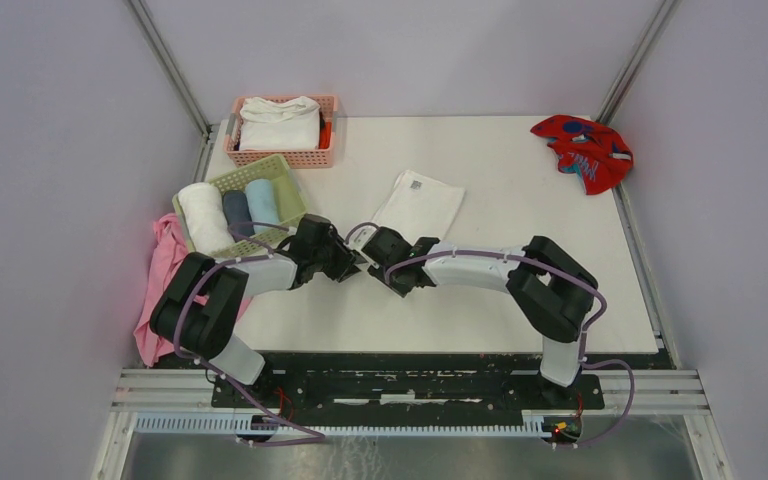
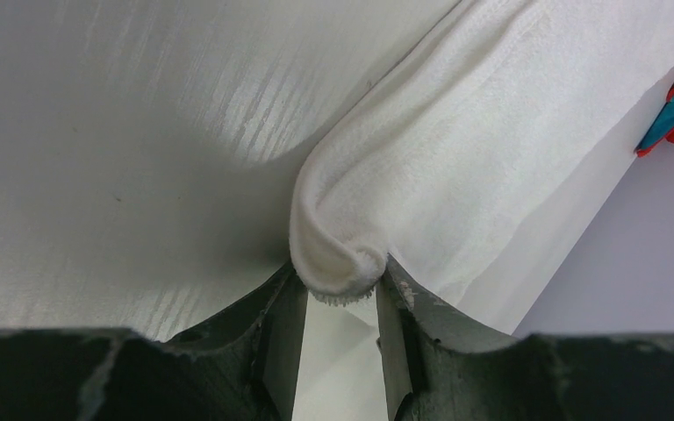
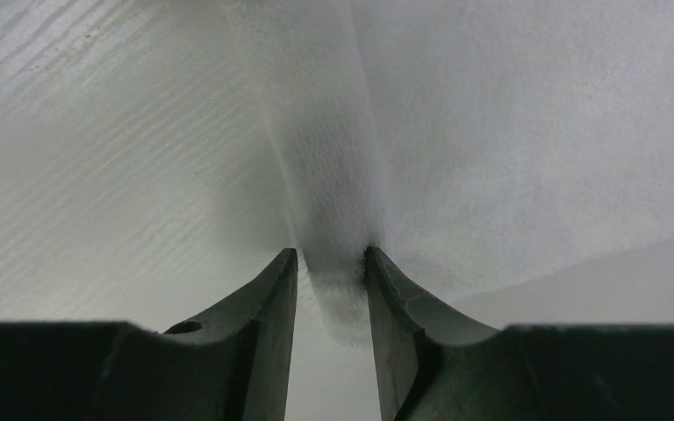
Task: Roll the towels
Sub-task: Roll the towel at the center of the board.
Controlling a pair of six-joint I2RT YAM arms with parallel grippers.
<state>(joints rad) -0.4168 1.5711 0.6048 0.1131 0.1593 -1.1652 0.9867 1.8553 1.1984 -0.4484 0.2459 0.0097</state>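
White towel (image 1: 422,203) is lying flat mid-worktop (image 1: 410,320), its 7 o'clock corner curling into a small roll. L tool (image 2: 342,289) is pinching that rolled corner, jaws part-open w/ cloth filling the gap. R tool (image 3: 332,281) is opening around a raised fold of the same towel just beside L, jaws abt the same width. Red towel (image 1: 585,150) w/ teal marks is sitting crumpled at 2 o'clock, far corner. Lt-blue towel (image 1: 261,200) is resting rolled in green basket (image 1: 292,195) at 9 o'clock.
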